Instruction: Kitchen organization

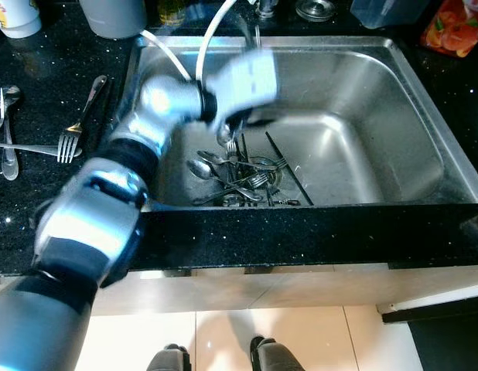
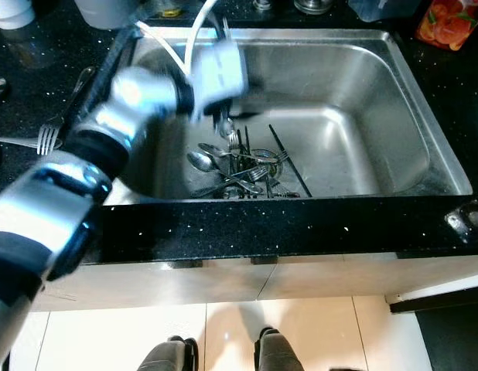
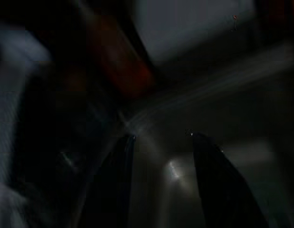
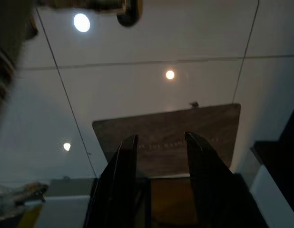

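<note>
- Black speckled stone counter [image 1: 38, 209] frames a stainless steel sink [image 1: 378, 93]; silver forks and spoons [image 1: 239, 174] lie heaped at the drain, directly below the left gripper [image 1: 243, 127].
- Right eye: the left arm is nearer, blurred; spare forks [image 2: 46, 137] lie on its outer side.
- Left wrist: fingers [image 3: 116, 185] parted, empty.
- Right wrist: right gripper [image 4: 159, 142] spread, idle.

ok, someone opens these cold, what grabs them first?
The blurred silver left arm reaching over the steel sink, its left gripper low above the tangled pile of metal spoons and forks at the drain. Next, two loose metal forks lying on the black speckled countertop to the sink's left. The right gripper hangs idle, fingers apart, over pale floor tiles.
</note>
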{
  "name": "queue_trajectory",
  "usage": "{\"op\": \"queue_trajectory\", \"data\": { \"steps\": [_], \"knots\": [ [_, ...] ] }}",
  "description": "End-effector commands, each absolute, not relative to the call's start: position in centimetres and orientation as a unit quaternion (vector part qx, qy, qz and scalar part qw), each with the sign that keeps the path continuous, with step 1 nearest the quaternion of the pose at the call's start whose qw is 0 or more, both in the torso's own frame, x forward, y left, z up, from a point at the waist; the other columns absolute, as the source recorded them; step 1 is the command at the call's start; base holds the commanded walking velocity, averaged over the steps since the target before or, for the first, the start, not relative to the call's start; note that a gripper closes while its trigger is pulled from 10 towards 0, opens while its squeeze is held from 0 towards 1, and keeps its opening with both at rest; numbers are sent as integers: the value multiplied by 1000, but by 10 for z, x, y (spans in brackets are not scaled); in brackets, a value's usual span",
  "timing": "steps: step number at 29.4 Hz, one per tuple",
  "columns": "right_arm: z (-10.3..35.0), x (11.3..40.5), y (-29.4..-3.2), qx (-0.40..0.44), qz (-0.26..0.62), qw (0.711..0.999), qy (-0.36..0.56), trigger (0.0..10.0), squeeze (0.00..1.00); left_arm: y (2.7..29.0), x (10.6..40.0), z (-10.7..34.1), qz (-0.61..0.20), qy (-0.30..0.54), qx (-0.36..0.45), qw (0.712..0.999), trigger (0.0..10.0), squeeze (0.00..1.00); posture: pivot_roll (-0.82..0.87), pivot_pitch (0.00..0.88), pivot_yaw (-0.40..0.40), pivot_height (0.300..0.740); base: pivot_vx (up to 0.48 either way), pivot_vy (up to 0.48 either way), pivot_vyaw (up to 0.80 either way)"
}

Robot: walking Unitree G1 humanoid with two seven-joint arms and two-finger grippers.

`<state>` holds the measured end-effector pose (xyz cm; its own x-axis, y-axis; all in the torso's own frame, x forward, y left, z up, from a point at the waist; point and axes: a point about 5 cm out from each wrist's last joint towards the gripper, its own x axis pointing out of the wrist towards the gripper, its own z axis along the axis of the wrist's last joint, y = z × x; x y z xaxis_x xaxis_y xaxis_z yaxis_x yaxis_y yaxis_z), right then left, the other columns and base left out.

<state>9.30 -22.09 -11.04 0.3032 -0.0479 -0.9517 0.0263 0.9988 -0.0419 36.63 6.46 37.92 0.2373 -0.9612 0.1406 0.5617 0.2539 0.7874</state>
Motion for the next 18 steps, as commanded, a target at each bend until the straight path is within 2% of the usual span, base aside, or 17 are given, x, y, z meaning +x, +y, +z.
{"op": "queue_trajectory", "data": {
  "steps": [1,4,5,6,8,9,11,12,18],
  "knots": [
    [-113,85,-218,-4,-24,797,604,10000,0,77,360,392,-522,-356,275,724,10000,0,-8,178,-13,740,0,0,0],
    [-113,87,-218,-5,-22,798,602,10000,0,81,358,395,-513,-368,260,731,10000,0,-8,178,-13,740,0,0,0],
    [-112,91,-218,-9,-18,800,600,10000,0,90,357,394,-485,-385,231,750,10000,0,16,160,-21,740,0,0,0],
    [-112,91,-218,-9,-18,800,600,10000,0,90,357,394,-485,-385,231,750,10000,0,16,160,-21,740,0,0,0],
    [-110,100,-217,-13,-15,807,591,10000,0,111,355,380,-416,-405,166,797,10000,0,38,138,-30,740,0,0,0],
    [-110,100,-217,-13,-15,807,591,10000,0,111,355,380,-416,-405,166,797,10000,0,38,138,-30,740,0,0,0],
    [-108,106,-218,-15,-19,812,583,10000,0,130,348,348,-346,-390,38,853,10000,0,51,126,-42,740,0,0,0],
    [-108,108,-218,-16,-19,813,581,10000,0,136,344,331,-321,-372,-13,871,10000,0,62,119,-48,740,0,0,0],
    [-106,113,-219,-21,-17,814,580,10000,0,129,321,297,-321,-324,-82,886,10000,0,91,103,-62,740,0,0,0]
  ]
}}
